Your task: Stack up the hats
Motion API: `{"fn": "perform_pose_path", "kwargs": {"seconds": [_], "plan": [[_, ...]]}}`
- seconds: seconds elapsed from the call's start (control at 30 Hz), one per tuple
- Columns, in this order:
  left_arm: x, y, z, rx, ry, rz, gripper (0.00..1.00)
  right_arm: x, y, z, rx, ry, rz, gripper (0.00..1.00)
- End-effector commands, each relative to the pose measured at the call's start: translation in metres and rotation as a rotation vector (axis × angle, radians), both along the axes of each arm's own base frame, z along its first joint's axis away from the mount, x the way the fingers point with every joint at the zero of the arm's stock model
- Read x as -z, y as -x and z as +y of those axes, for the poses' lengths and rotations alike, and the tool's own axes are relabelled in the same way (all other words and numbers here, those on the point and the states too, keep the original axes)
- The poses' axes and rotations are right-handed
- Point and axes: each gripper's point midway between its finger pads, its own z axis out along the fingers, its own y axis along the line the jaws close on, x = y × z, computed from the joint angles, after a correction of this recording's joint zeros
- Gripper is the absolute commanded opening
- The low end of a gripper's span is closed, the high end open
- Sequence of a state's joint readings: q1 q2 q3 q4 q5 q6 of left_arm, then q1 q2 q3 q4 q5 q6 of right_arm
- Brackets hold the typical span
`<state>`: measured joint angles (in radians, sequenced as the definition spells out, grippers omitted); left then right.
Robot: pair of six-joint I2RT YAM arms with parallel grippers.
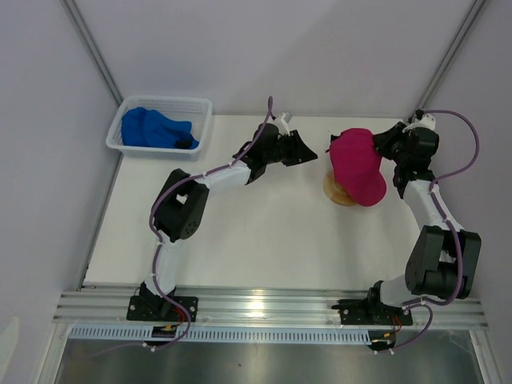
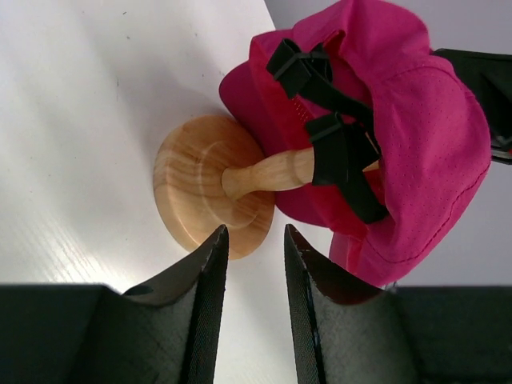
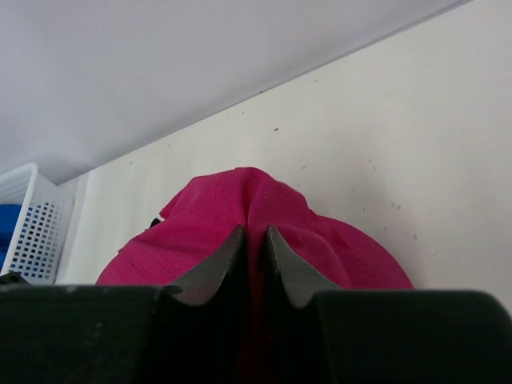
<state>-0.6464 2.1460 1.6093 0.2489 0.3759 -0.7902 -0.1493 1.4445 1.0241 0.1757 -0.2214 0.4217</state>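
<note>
Right fingers (image 3: 220, 268) seemingly pinch pink hat (image 3: 228, 204) on wooden stand (image 2: 190, 180); left fingers (image 2: 210, 288) apart, basket (image 1: 164, 99) beyond.

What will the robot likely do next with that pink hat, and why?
Probably the right gripper tugs the pink hat to seat it squarely: it pinches a fold of the crown, and the hat hangs lopsided on the wooden stand, while the left gripper hovers open.

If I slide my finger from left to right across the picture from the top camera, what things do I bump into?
white mesh basket with the blue hats inside → left gripper → pink hat → right gripper, pinching the hat's right side
</note>
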Motion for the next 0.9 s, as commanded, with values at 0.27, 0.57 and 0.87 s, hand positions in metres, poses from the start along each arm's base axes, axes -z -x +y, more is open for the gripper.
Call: {"fn": "perform_pose_path", "kwargs": {"seconds": [0.27, 0.57, 0.87], "plan": [[-0.046, -0.001, -0.006, 0.043, 0.109, -0.093, 0.37, 0.048, 0.013, 0.007, -0.109, -0.067, 0.098, 0.0], [-0.08, 0.01, -0.008, 0.09, 0.154, -0.148, 0.39, 0.041, 0.028, -0.01, -0.149, -0.104, 0.013, 0.0], [-0.119, 0.025, -0.004, 0.149, 0.172, -0.245, 0.4, -0.003, 0.035, -0.006, -0.2, -0.125, -0.101, 0.0]]}}
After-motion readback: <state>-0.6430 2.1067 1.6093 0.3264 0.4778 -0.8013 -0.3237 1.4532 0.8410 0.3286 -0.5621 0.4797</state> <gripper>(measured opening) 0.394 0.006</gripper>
